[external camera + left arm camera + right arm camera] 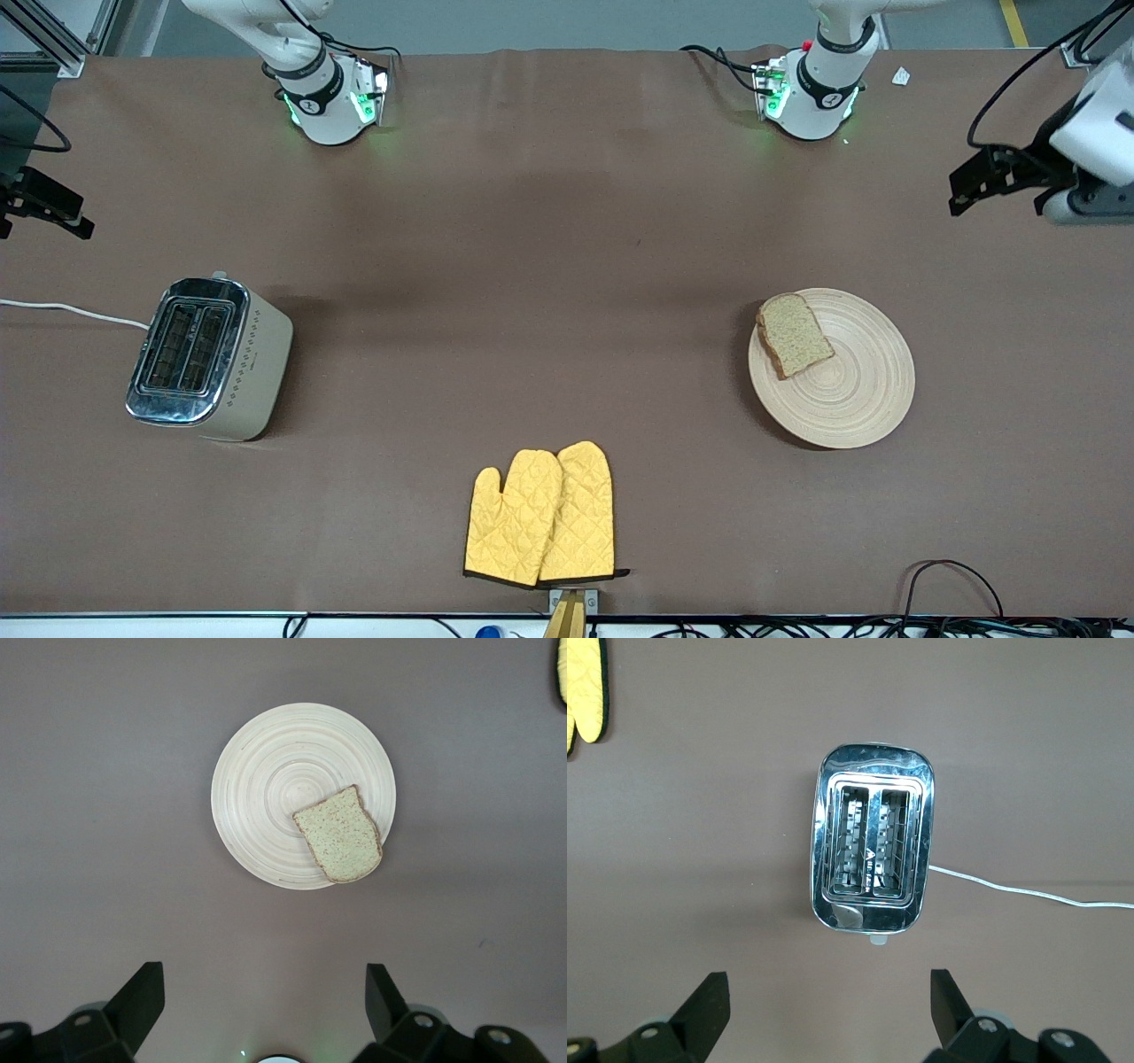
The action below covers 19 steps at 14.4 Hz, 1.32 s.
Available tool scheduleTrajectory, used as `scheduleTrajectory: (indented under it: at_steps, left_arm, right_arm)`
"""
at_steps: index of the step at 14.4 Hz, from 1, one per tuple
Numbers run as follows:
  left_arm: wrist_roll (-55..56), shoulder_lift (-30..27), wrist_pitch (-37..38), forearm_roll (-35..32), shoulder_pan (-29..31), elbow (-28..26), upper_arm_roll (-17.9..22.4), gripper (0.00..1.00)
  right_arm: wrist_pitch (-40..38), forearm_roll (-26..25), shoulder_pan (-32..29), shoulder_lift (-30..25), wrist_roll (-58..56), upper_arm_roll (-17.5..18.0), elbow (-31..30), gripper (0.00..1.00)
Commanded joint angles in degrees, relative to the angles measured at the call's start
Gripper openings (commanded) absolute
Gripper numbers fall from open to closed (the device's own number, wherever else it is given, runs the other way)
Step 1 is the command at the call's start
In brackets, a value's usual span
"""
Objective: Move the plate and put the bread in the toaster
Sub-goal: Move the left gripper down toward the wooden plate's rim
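Observation:
The pale wooden plate (846,390) (275,788) lies toward the left arm's end of the table. The slice of brown bread (793,335) (340,835) rests flat on its rim, on the side toward the toaster. The toaster (208,359) (870,850) stands at the right arm's end, chrome top up, both slots empty, white cord (71,310) trailing off. My left gripper (263,974) (979,182) hangs open high above the table beside the plate, holding nothing. High over the table near the toaster, my right gripper (826,979) (44,208) is open too and holds nothing.
A pair of yellow oven mitts (542,516) lies near the table's front edge, midway between toaster and plate. The two arm bases (332,97) (815,93) stand along the edge farthest from the front camera. Brown cloth covers the table.

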State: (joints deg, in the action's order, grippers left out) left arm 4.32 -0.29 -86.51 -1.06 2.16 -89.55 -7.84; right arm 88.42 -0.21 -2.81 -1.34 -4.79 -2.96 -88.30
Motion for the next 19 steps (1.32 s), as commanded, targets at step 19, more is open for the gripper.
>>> scheduleTrajectory:
  at_steps: [19]
  left_arm:
    - [-59.8,38.8,-17.2,19.3,12.3,12.4,-0.5,0.94]
  right_arm:
    - [-0.2,0.7,-0.1,0.0,0.7,0.1,-0.3,1.0]
